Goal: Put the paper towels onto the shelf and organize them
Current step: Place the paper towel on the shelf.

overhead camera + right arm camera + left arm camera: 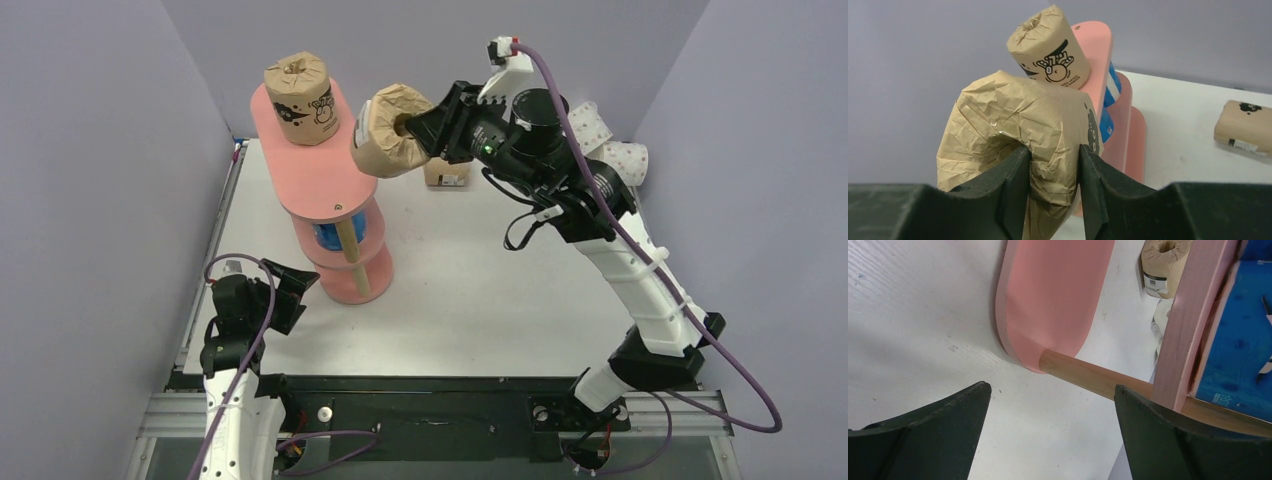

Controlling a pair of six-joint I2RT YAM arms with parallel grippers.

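right tool point(1052, 167) pinches a crumpled brown roll point(1013, 115) aloft beside the shelf point(312, 172) top; left tool point(1052, 390) gapes wide near its lower post.

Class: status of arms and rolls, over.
Right fingers shut on brown roll, beside top board. Left fingers open by shelf post. Second brown roll already on board.
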